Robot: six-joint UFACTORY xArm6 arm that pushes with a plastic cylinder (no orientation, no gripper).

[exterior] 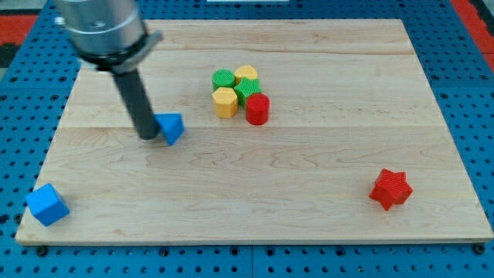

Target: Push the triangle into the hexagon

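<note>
- My tip [147, 137], the lower end of a straight dark rod, rests on the wooden board left of centre; it has no jaws and holds nothing, only pressing sideways.
- The tip touches the left side of the small blue triangular block [170, 127], which lies just to its right in the view.
- That blue triangle sits on the board's middle band, left of the cluster of blocks and apart from it, with bare wood between.
- The yellow hexagonal block [225, 101] is the cluster's nearest member to the triangle, at the cluster's lower left.
- Above the hexagon stands a green round ribbed block [224, 79], touching it.
- A second yellow block [247, 74], rounded on top, lies at the cluster's upper right; its exact shape I cannot tell.
- A green ribbed block [247, 90] sits in the cluster's middle, hemmed by the others, shape unclear.
- A red cylindrical block [257, 109] touches the cluster at its lower right.
- A red star-shaped block [390, 188] lies well apart, near the board's lower right.
- A blue cube [46, 204] sits at the board's lower left corner, well apart from the triangle.
- The pale wooden board [324, 154] lies on a blue perforated table [478, 139].
</note>
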